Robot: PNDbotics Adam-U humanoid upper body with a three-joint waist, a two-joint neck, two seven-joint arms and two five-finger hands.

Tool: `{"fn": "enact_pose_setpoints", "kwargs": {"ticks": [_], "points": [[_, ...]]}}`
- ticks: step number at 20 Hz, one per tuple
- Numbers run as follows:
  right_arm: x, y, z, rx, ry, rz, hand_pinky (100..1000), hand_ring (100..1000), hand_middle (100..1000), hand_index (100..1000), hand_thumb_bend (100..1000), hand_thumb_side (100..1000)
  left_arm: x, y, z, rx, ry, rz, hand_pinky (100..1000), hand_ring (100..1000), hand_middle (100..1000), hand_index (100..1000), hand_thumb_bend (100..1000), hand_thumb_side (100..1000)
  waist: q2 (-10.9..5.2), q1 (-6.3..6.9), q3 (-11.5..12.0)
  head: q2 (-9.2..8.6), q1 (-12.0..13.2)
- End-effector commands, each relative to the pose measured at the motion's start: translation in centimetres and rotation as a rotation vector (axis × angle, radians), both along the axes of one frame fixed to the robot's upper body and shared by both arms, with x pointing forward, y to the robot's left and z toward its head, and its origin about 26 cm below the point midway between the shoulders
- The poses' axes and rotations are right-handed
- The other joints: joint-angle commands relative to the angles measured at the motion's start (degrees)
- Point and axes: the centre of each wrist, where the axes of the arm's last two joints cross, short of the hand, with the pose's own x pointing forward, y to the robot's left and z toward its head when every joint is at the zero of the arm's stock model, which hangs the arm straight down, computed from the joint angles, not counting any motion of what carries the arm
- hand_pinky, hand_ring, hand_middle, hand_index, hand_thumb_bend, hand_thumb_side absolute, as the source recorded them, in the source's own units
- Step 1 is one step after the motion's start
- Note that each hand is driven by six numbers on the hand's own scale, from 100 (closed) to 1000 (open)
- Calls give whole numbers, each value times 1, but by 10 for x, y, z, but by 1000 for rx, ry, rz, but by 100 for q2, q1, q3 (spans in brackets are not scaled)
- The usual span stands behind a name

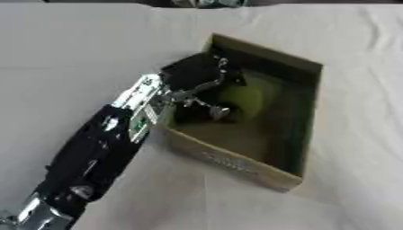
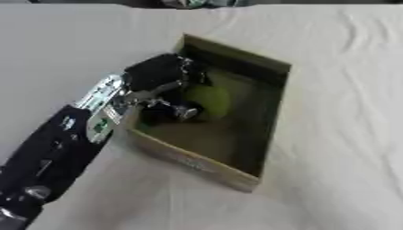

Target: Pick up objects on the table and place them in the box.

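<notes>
One hand works here: the left hand (image 1: 197,78) reaches from the lower left of the frame over the near-left wall of the cardboard box (image 1: 236,164), its fingers half open beside a yellow-green ball (image 2: 208,99) inside the box at centre frame. Whether the ball already rests on the box floor cannot be told. To finish the step well, make sure that it does, lowering if need be, spread the fingers, then lift straight up clear of the wall. Cloth-covered tabletop (image 1: 78,54) lies all around.

A yellow-green ball (image 2: 208,100) is inside the tan cardboard box (image 1: 236,164) with its dark interior, beside the black-and-silver left hand (image 1: 197,78), on an off-white tablecloth (image 1: 71,54).
</notes>
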Motion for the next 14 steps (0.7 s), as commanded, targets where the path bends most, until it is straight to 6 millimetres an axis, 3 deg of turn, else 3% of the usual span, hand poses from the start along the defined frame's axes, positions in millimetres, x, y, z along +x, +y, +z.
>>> {"fn": "enact_pose_setpoints", "kwargs": {"ticks": [1, 3, 4, 8, 10, 11, 12, 14], "points": [[-6, 0, 11, -22, -35, -5, 804, 725, 591, 745, 100, 470, -1, -5, 7, 48, -2, -56, 551, 572, 536, 721, 100, 197, -137, -12, -12, 25, 4], [-6, 1, 11, -23, -35, -3, 804, 725, 590, 745, 100, 470, 0, -3, 8, 78, -1, -79, 584, 599, 563, 742, 100, 205, -139, -12, -12, 27, -4], [-6, 1, 11, -23, -35, -3, 804, 725, 590, 744, 100, 470, 0, -1, 10, 90, -3, -86, 645, 663, 612, 782, 100, 202, -141, -11, -11, 26, -9], [-6, 0, 10, -19, -33, -7, 805, 725, 589, 744, 100, 470, -1, 4, 22, 127, -21, -84, 742, 771, 737, 864, 100, 190, -143, -6, -8, 15, -32], [-6, 0, 10, -18, -33, -8, 804, 725, 589, 744, 100, 470, -3, 6, 31, 128, -36, -61, 794, 830, 808, 889, 100, 429, -146, -5, -8, 4, -41], [-6, 0, 10, -19, -33, -9, 804, 725, 589, 744, 100, 470, -4, 7, 35, 127, -45, -48, 801, 837, 816, 891, 100, 475, -148, -4, -9, 0, -44], [-6, -1, 10, -19, -33, -10, 804, 724, 589, 744, 100, 470, -5, 8, 38, 127, -53, -36, 806, 843, 824, 892, 100, 587, -150, -3, -10, -4, -46], [-6, -1, 10, -20, -32, -14, 803, 724, 589, 744, 100, 470, -7, 10, 43, 125, -71, -12, 810, 849, 832, 897, 100, 728, -152, -2, -10, -13, -54]]}}
